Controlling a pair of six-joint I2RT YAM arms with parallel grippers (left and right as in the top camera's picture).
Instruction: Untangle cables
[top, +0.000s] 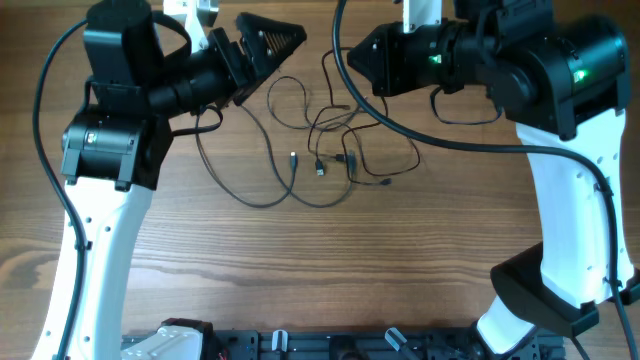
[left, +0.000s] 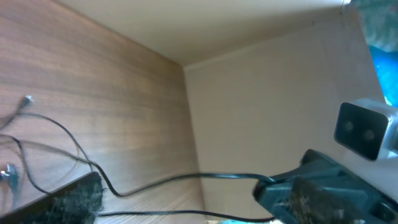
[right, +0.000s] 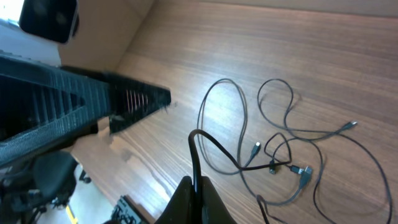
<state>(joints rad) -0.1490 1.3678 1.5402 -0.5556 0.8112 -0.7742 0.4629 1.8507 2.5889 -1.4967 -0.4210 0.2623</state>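
Several cables (top: 319, 168) sit tangled on your surface (top: 330, 270). Your right end effector (right: 196, 182) is clamped on one of them. The left end effector (top: 300, 35) is wide open.

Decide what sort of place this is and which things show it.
Probably a robotics lab bench: left arm and right arm at a wood-grain table, thin tangled cables laid between them.
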